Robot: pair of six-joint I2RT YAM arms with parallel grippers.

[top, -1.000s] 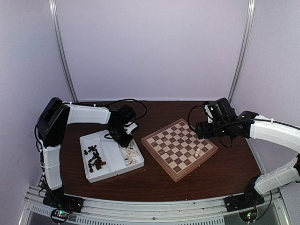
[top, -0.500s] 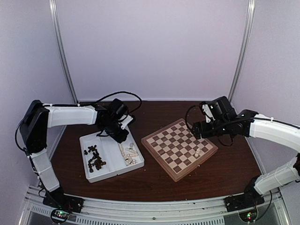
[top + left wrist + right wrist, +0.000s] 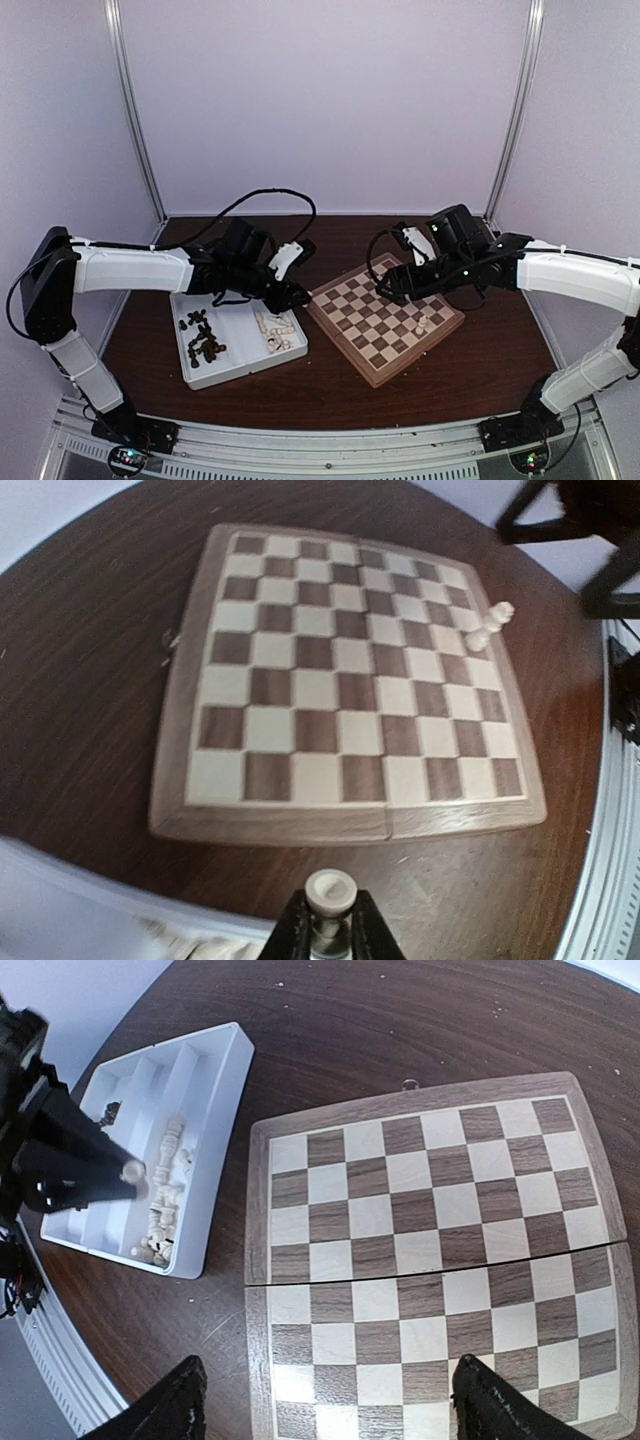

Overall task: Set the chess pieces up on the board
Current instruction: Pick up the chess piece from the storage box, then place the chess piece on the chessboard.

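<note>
A cream pawn [image 3: 331,888] is pinched upright between the fingers of the left gripper [image 3: 330,922]. The board [image 3: 350,680] lies just ahead of it (two cream pieces [image 3: 490,627] stand near its far right edge). The right gripper [image 3: 335,1410] hangs spread wide above the board, with the white tray [image 3: 205,1055] off to its left.

The left arm is extended low and rightward; the left pincer [image 3: 297,296] is clamped on a cream-white chess piece [image 3: 331,891], held upright between its fingertips. The right arm is reached leftward, wrist pitched down; the right pincer [image 3: 391,289] is spread wide, fingers [image 3: 170,1408] well apart.
</note>
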